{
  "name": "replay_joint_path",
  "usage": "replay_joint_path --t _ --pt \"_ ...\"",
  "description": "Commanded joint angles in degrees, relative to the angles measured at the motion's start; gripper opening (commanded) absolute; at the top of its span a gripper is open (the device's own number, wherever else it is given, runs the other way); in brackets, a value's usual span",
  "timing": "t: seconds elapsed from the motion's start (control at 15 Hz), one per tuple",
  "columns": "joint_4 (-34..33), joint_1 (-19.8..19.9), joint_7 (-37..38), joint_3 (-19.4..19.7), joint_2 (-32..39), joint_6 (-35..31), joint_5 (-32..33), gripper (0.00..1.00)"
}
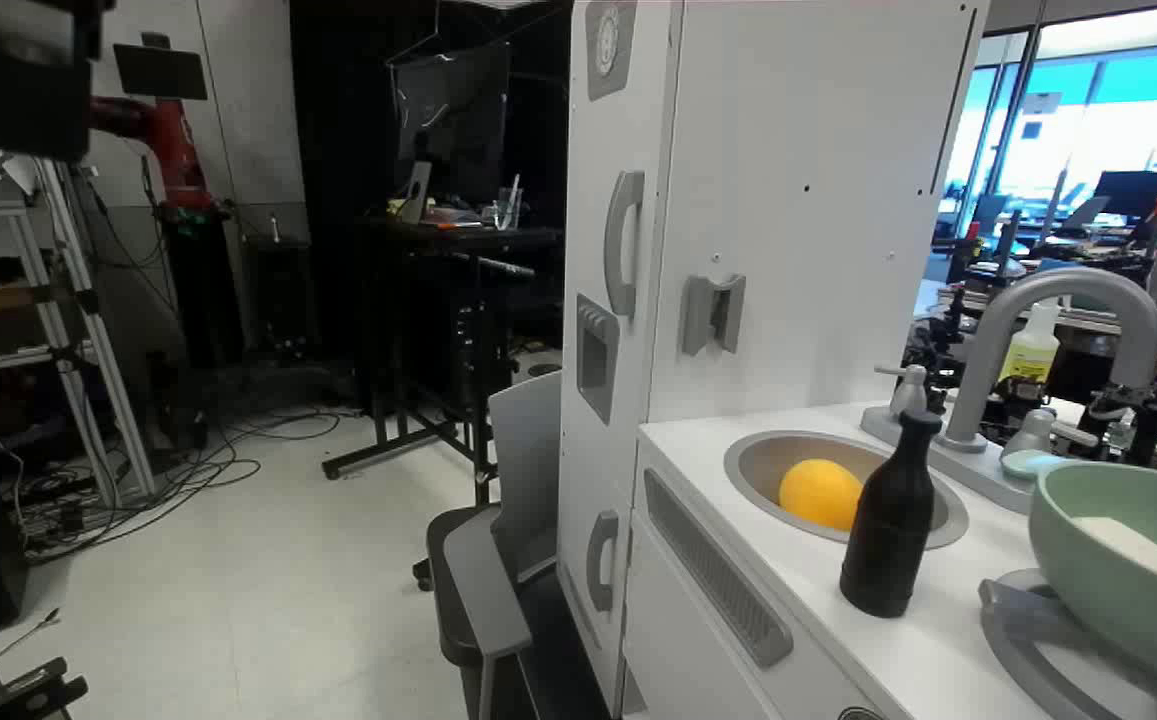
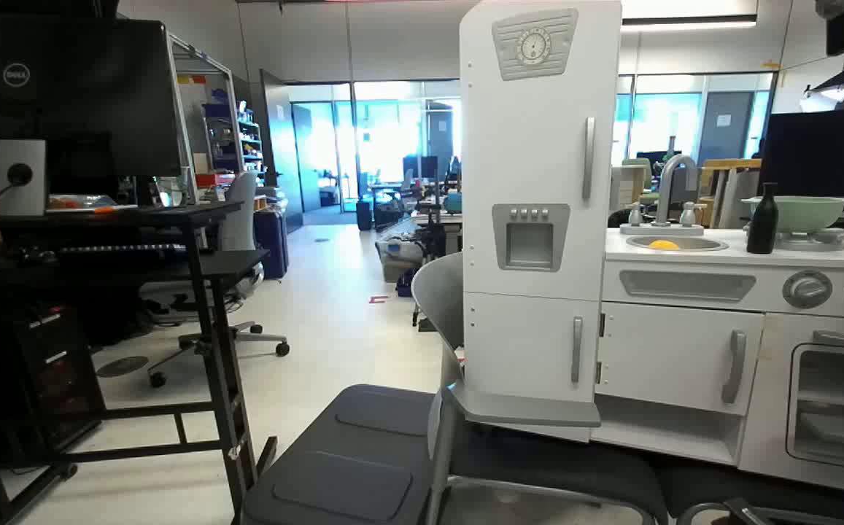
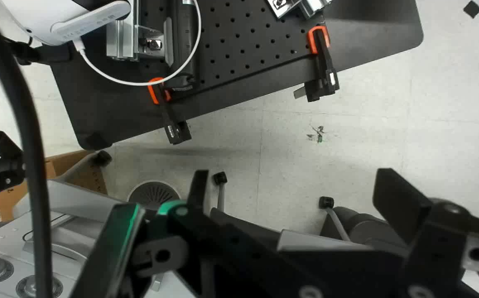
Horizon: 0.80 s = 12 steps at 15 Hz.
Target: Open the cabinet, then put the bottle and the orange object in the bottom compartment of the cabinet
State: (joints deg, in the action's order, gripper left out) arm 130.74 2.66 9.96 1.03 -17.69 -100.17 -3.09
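In an exterior view, a black metal-framed desk (image 2: 181,216) stands at the far left with a large flat black monitor (image 2: 101,109) on it. Next comes a grey chair with a curved back (image 2: 440,299), in front of the left edge of the tall narrow white cabinet (image 2: 524,160). The cabinet's upper door, with a long grey handle (image 2: 589,158), and its lower door, with a shorter grey handle (image 2: 576,350), are both closed, hiding the bottom compartment.

A long white worktop (image 1: 688,450) begins at the cabinet's right side. Close to its left end a round grey sink (image 1: 753,462) is set in, and the smooth rounded yellow-orange object (image 1: 820,493) lies inside the basin. At the back edge, behind the sink, rises a grey arched tap (image 1: 990,350). Right of the sink, near the front edge, the near-black bottle with rounded shoulders and a narrow neck (image 1: 890,540) stands upright, apart from the sink's rim. Further right, clear of the bottle, a wide pale green bowl (image 1: 1088,570) sits above a round grey hob plate (image 1: 1023,605).

In the wrist view, a brown cardboard box (image 3: 90,178) shows at the left, then a black tabletop (image 3: 243,89) with two orange-and-black clamps (image 3: 325,66) on its lower edge. Below it, the black gripper (image 3: 293,192) has its jaws spread wide, holding nothing; pale grey floor (image 3: 280,136) shows through the gap.
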Motion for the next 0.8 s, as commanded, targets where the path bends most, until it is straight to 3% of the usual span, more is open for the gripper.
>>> replay_joint_path --t 0.0,0.4,0.73 --pt "-0.13 0.11 -0.04 -0.08 0.02 0.05 -0.02 1.0" --pt "-1.11 0.38 0.89 -0.16 0.7 -0.89 0.48 1.0" --pt "-6.25 0.31 12.51 -2.88 7.36 -12.1 3.15 1.0"
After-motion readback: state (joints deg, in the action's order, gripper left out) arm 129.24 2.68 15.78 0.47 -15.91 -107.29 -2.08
